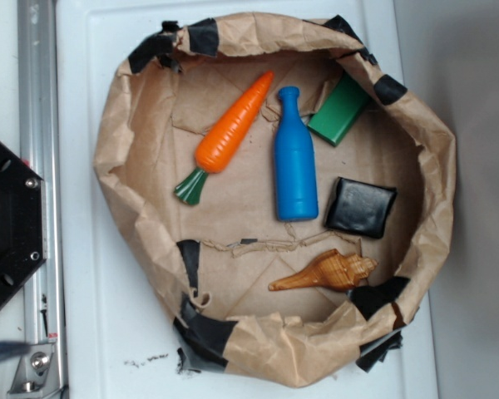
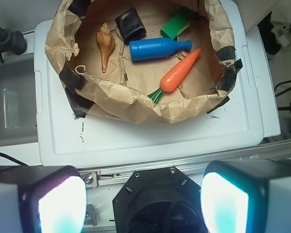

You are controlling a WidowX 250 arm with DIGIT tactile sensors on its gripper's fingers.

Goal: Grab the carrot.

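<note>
- Carrot, glossy orange plastic toy with a short dark green flared stem (image 1: 229, 135), lay on the floor of a crumpled brown paper basin patched with black tape (image 1: 116, 141); in the exterior view it slanted from its stem at lower left up to its pointed tip at upper right.
- Just to its right in that view lay a blue plastic bottle (image 1: 294, 158), neck pointing up, close beside the carrot's tip but not clearly touching it.
- A green rectangular block (image 1: 339, 110) leaned against the basin's upper right wall, a black square pad (image 1: 360, 206) lay right of the bottle's base, and a brown-orange seashell (image 1: 328, 271) rested below both.
- The basin sat on a white plastic lid (image 2: 150, 138).
- The gripper (image 2: 143, 204) hovered well apart from the basin, over the black hexagonal base (image 2: 155, 201); its two pale fingers (image 2: 58, 206) stood spread wide, holding nothing.
</note>
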